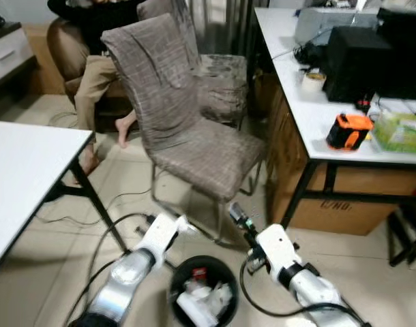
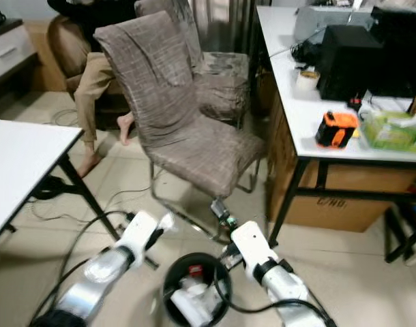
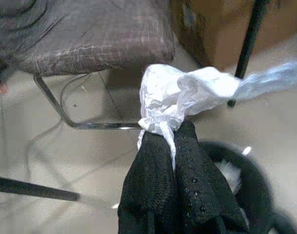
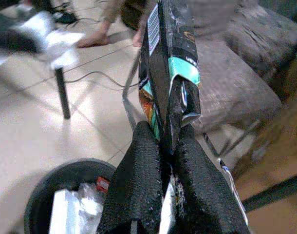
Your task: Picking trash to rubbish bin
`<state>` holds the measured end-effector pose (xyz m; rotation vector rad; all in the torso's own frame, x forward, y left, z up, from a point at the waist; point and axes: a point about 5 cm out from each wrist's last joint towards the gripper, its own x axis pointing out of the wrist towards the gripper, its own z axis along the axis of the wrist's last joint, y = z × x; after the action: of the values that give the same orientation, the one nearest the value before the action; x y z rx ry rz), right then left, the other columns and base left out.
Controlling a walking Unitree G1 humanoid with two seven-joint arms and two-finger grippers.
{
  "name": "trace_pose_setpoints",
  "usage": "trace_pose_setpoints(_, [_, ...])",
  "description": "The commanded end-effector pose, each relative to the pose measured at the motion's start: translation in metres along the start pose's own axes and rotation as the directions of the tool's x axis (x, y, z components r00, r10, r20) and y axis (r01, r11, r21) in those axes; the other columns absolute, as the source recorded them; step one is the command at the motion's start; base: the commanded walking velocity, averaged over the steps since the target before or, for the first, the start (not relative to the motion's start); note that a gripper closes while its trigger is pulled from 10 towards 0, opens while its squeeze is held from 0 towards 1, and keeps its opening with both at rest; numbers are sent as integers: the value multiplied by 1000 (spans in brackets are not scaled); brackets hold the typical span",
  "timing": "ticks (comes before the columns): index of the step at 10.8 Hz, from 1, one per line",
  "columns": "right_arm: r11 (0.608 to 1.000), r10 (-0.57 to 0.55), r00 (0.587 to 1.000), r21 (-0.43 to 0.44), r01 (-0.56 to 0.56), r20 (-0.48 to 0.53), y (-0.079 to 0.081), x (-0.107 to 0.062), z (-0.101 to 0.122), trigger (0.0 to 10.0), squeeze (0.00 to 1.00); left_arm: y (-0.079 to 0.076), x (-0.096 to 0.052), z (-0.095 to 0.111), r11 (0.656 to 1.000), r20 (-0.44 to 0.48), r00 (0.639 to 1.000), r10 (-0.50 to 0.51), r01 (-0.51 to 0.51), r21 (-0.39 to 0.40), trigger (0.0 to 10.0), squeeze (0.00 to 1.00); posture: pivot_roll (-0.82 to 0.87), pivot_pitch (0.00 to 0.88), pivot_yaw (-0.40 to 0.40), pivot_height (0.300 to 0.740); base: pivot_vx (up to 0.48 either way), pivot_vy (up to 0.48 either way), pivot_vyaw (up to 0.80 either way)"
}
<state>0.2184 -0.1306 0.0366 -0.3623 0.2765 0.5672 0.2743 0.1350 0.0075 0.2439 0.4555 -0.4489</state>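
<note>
A round black rubbish bin (image 1: pixel 224 276) stands on the tiled floor between my two arms, with white paper and a red scrap inside. My left gripper (image 3: pixel 172 134) is shut on a crumpled white tissue (image 3: pixel 180 95), held just above and to the left of the bin's rim (image 3: pixel 253 168); the same tissue (image 1: pixel 184 225) shows at the tip of my left arm. My right gripper (image 4: pixel 164 139) is shut on a flattened black snack packet (image 4: pixel 168 58) with teal and orange print, held upright right of the bin (image 4: pixel 65 178). The packet (image 1: pixel 239 216) pokes up from my right arm.
A brown fabric chair (image 1: pixel 184 129) with a metal frame stands right behind the bin. A white table (image 1: pixel 24 170) is at the left, and a white desk (image 1: pixel 317 116) with an orange tool, boxes and black equipment is at the right. A seated person's legs (image 1: pixel 92 88) show at the back. Cables cross the floor.
</note>
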Motion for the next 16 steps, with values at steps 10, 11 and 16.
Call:
trace_pose_setpoints(10, [971,-234,971,-54,232,-45,-11,-63,11,10000,0,-19,37,33,997,27,999,-41,39,74,10000,1000,-184,132,92,740,0,0,0])
trace_pose_setpoints(11, [969,-244,969,-47,242,-44,-12,-63,12,10000,0,-19,37,34,996,35,998,-47,44,78,10000,1000,-186,132,91,740,0,0,0])
trace_pose_setpoints(16, [966,-257,965,-54,255,-50,-15,-61,13,10000,0,-25,38,34,995,48,995,-92,91,34,10000,1000,-184,128,87,740,0,0,0])
